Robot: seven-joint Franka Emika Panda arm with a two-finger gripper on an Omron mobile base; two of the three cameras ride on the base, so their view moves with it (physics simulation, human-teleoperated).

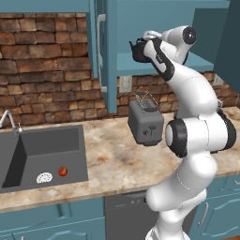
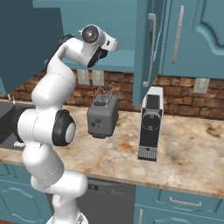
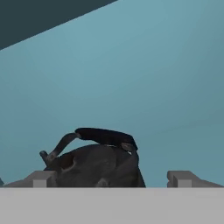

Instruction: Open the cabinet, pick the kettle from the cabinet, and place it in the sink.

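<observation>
Beige marbled stone surface (image 1: 112, 159) is noted below the opened teal-blue wall cabinet (image 1: 110, 56); end effector (image 3: 109, 178) is spread fully apart, gripping nothing, with the squat black kettle (image 3: 96, 164) seen between its fingertips.

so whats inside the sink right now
In the sink lie a small white thing and a small red round one, near its front wall. The basin's left end is cut off by the picture's edge.
</observation>
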